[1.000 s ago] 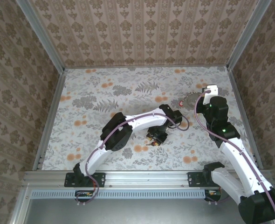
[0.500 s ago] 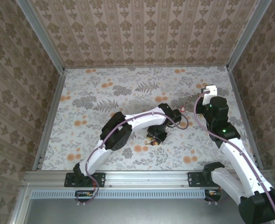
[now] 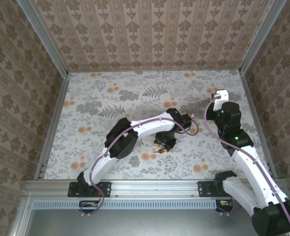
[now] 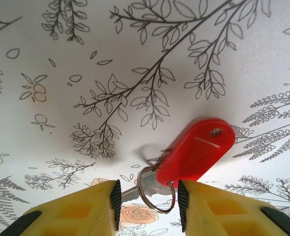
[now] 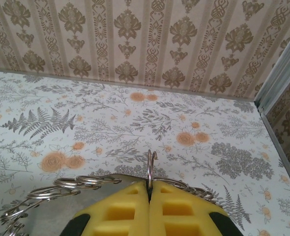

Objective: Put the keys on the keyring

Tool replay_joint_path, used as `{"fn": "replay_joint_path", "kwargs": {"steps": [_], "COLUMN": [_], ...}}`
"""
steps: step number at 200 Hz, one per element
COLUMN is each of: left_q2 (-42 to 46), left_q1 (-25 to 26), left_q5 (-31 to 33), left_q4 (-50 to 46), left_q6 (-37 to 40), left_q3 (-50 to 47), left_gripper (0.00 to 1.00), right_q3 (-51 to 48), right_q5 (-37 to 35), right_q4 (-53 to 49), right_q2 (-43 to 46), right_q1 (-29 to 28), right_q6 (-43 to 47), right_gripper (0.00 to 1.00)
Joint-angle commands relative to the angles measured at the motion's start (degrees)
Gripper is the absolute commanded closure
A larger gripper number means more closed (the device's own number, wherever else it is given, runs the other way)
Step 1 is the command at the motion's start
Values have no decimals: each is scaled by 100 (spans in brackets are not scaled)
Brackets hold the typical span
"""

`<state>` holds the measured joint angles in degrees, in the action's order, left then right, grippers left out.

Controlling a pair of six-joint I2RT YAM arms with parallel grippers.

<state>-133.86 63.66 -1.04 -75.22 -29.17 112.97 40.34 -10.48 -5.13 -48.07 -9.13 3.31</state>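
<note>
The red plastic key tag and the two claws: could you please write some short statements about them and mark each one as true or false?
1. The red plastic key tag lies flat on the flower-patterned table. True.
2. The left claw is shut tight with nothing between its fingers. False: its yellow fingers stand apart, and a small metal split ring lies between them.
3. The right claw is shut on the thin metal wire keyring. True.
4. The red tag stands upright, pinched in the right claw. False: it lies on the table just ahead of the left claw.
</note>
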Motion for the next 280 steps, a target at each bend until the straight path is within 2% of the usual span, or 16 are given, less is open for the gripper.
{"fn": "replay_joint_path", "kwargs": {"steps": [1,118,159,203,255,280], "left_q2": [308,274,282,258,242,318], "left_q1": [24,-50,-50,-11,-2,-19], "left_q5": [76,-252,-197,-76,1,23], "left_q4": [-188,-81,-122,-218,-298,-299], "left_q6": [-190,-252,-238,-203,-153,26], "left_q3": [-70,-231,-192,-59,53,110], "left_gripper": [63,68,75,76,88,96], "right_q3": [123,149,145,106,106,149], "right_q5": [110,152,152,152,184,516], "right_q4": [192,161,170,118,83,-286], "right_q2": [130,117,115,192,178,187], "right_q1": [26,25,25,25,27,26], "right_q6": [117,152,170,187,213,547], "right_gripper": [100,100,100,100,100,100]}}
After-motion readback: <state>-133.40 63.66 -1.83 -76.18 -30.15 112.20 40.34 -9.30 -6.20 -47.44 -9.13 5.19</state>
